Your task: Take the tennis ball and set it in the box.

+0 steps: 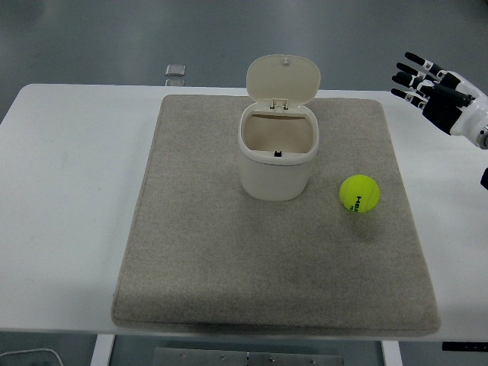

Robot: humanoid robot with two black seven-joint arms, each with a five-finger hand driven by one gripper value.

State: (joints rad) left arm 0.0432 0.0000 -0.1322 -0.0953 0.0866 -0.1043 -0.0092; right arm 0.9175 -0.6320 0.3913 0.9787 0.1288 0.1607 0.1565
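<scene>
A yellow-green tennis ball [359, 194] lies on the grey mat [229, 274], to the right of a cream box [277, 156]. The box is a small bin whose hinged lid [283, 79] stands upright, leaving its top uncovered. My right hand [431, 89] hovers at the far right edge, above and behind the ball, fingers spread and holding nothing. It is well apart from the ball. My left arm does not show.
The mat covers most of the white table [69, 191]. A small grey square object [175, 71] lies at the table's far edge, behind the mat's left corner.
</scene>
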